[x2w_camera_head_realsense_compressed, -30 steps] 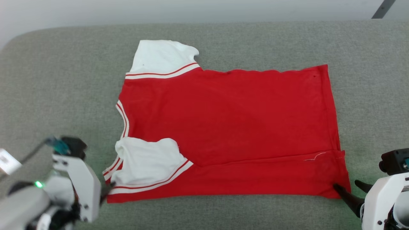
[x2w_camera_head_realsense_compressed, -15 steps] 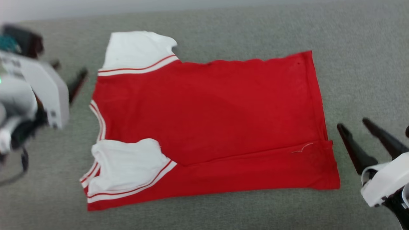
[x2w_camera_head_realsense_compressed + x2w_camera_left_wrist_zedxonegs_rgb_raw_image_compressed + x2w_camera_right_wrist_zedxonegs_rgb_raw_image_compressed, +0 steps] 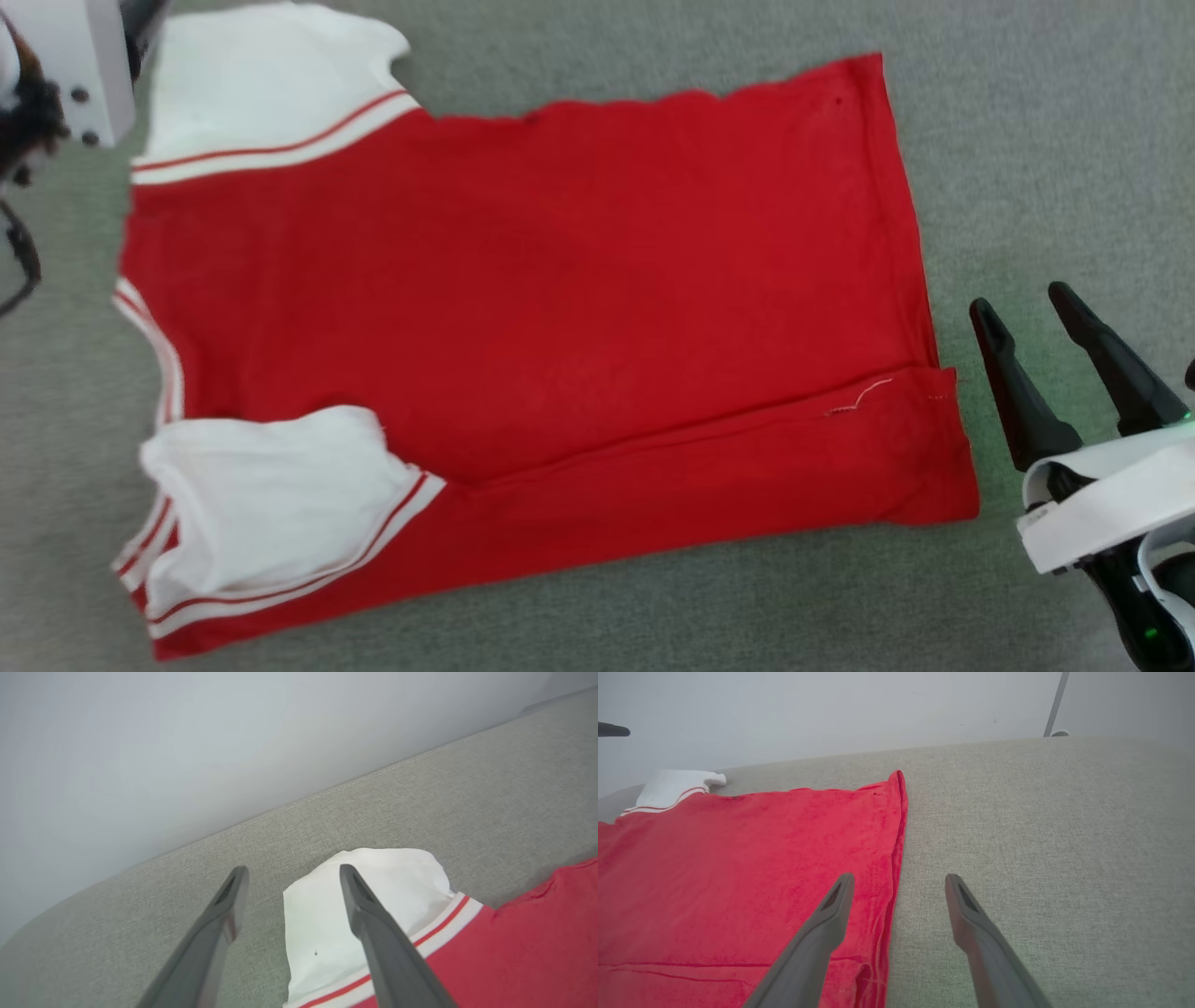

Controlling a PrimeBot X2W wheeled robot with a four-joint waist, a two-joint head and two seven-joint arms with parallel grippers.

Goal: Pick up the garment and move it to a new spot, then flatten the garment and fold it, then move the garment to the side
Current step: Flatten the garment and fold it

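Shirt (image 3: 523,280) flat on the grey cushion (image 3: 1046,131), mid-fold
Near edge already folded in — left gripper (image 3: 293,871) at the far sleeve (image 3: 406,882), right gripper (image 3: 1019,301) beside the hem, both spread wide, empty. Next: pinch the far edge, I'd guess.

No writing is showing legibly anywhere.

The garment (image 3: 523,280) is lying with a plain red side facing up. It is displaying only red-and-white striped trim at its white sleeves and no letter, number or brand mark that can be read. The grey upholstery (image 3: 1027,140) under it is carrying no label or sign either.
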